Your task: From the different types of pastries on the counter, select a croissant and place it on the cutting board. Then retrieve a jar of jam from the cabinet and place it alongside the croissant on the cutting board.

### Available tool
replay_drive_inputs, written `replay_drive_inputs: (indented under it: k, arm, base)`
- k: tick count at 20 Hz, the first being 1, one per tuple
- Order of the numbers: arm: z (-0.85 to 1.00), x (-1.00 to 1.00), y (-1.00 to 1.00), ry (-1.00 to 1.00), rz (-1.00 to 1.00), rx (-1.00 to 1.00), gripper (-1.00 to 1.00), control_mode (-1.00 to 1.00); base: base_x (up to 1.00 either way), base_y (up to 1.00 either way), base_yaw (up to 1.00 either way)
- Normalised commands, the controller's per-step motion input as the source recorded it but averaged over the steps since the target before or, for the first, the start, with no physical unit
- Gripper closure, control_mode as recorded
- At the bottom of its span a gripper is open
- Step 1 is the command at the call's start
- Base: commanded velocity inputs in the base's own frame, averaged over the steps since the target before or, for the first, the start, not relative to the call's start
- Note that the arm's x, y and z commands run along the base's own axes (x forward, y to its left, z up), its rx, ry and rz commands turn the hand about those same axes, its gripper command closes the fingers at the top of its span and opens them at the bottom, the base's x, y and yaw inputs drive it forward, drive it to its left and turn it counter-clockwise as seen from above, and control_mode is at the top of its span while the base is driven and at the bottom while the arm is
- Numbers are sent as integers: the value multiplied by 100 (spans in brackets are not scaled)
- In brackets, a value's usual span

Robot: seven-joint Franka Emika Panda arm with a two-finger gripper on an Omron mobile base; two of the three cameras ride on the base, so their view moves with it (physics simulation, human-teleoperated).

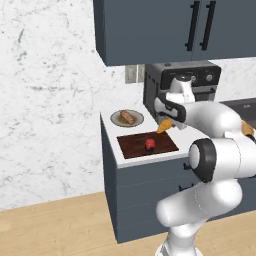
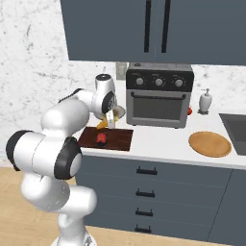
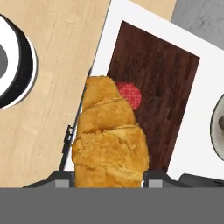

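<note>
The pincer (image 3: 109, 177) is clamped on the croissant (image 3: 109, 144), which hangs above the back edge of the cutting board (image 1: 135, 145), clear of the wood. The catch: a jar of jam (image 1: 150, 144) already sits near the middle of that board, and from the hand view its red top peeks out right behind the pastry's far tip.

So here's the risk as I read it. Come straight down and the croissant's tip may land on the jar, knock it over or roll it across the board. The grip is only on one end of a flaky, tapered piece, so it could swing or slip on release and end up half off the board on the white desk (image 1: 112, 150). The board also lies near the desk's front corner, with wooden floor below, so a nudged jar could go over.

Around it: a brown roll (image 1: 127, 117) on a grey plate (image 1: 116, 120) behind the board, a toaster oven (image 2: 159, 96), a round wooden plate (image 2: 210, 144), a soap dispenser (image 2: 205, 101), slate cabinets (image 2: 144, 29) overhead, marble wall.
</note>
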Motion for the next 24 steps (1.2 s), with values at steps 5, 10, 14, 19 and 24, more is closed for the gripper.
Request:
replay_drive_inputs:
  k: [5, 10, 14, 19, 24]
  arm:
    - [-12, 0, -50, 1, 10, 7, 100, -100]
    - [-6, 0, -19, 0, 7, 2, 100, -100]
    - [-45, 0, 17, 0, 0, -4, 100, -100]
    - [-27, 0, 23, 0, 0, -10, 100, -100]
    - [-19, 5, -4, 0, 0, -9, 100, -100]
  base:
    - [0, 0, 0]
    - [0, 0, 0]
    - [0, 0, 0]
    - [0, 0, 0]
    - [0, 0, 0]
